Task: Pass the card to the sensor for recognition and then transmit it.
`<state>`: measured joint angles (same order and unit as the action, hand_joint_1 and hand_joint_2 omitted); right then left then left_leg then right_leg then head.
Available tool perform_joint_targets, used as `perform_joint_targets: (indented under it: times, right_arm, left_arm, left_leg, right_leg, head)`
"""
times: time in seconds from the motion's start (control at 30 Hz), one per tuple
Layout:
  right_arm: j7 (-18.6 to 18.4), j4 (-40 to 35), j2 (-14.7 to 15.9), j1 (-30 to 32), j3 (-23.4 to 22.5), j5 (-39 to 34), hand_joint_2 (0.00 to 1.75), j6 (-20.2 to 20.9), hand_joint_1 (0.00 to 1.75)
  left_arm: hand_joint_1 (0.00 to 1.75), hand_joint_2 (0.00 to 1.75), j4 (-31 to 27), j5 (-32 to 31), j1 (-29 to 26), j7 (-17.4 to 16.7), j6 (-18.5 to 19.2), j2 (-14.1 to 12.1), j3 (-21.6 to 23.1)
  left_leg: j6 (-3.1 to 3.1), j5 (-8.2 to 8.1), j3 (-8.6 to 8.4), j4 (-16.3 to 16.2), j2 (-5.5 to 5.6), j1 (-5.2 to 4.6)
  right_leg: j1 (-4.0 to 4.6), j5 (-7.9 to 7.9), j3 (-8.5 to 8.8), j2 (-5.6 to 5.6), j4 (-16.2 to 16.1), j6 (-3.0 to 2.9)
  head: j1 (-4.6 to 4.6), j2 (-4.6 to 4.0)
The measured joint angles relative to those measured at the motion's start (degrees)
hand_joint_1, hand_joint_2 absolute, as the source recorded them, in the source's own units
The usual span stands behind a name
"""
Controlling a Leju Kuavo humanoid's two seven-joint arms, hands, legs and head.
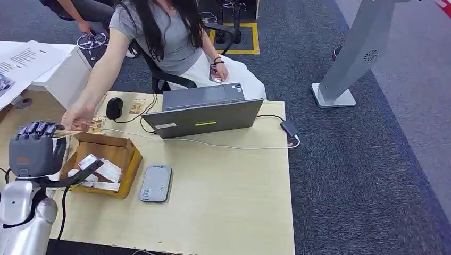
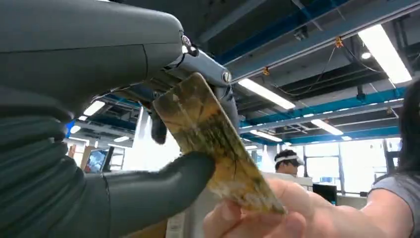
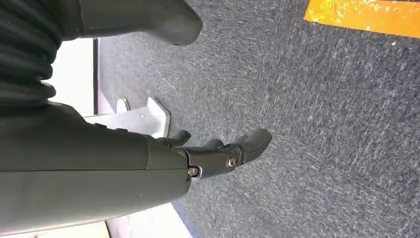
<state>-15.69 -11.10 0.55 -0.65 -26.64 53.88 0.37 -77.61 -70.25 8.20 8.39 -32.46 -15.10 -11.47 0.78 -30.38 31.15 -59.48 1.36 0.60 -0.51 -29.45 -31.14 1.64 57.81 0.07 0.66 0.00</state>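
The worn, yellow-brown card (image 2: 218, 148) sits pinched between the thick grey thumb and darker fingers of the robot's left hand (image 1: 36, 149), raised over the left end of the pale wooden table (image 1: 228, 202). The left wrist view shows what the head view barely does: a person's hand (image 2: 262, 213) grips the card's far end, so both hold it at once. Just below the left hand stands an open cardboard box (image 1: 125, 154) with white slips inside, and beside that lies a flat grey sensor pad (image 1: 156, 183). The table's near and right parts give free room up to its edges. Farther back sit a grey laptop (image 1: 205, 114) and a black mouse (image 1: 114, 108). The right hand (image 3: 218, 153) hangs over grey carpet (image 3: 322, 124), fingers apart, holding nothing.
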Motion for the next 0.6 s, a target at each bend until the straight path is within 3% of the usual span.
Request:
perform_joint_targets:
  times: [0.43, 0.6]
  right_arm:
    - [0.87, 0.04, 0.0, 0.02, 0.0, 0.96, 1.75, -0.07, 0.0]
    - [0.79, 0.07, 0.0, 0.01, -0.04, 1.35, 1.75, -0.11, 0.0]
  left_arm:
    - [1.75, 1.75, -0.66, 3.23, -2.46, 3.19, 0.07, -0.74, 0.0]
    - [1.75, 1.75, -5.92, 1.25, -5.23, 4.55, 0.11, 1.27, 1.96]
  left_leg:
    - [0.0, 0.0, 0.0, 0.0, 0.0, 0.0]
    - [0.0, 0.0, 0.0, -0.02, 0.01, -0.04]
  right_leg:
    - [0.0, 0.0, 0.0, 0.0, 0.0, 0.0]
    - [-0.01, 0.0, -0.01, -0.01, -0.02, 0.0]
  head:
    - [0.0, 0.0]
    - [0.0, 0.0]
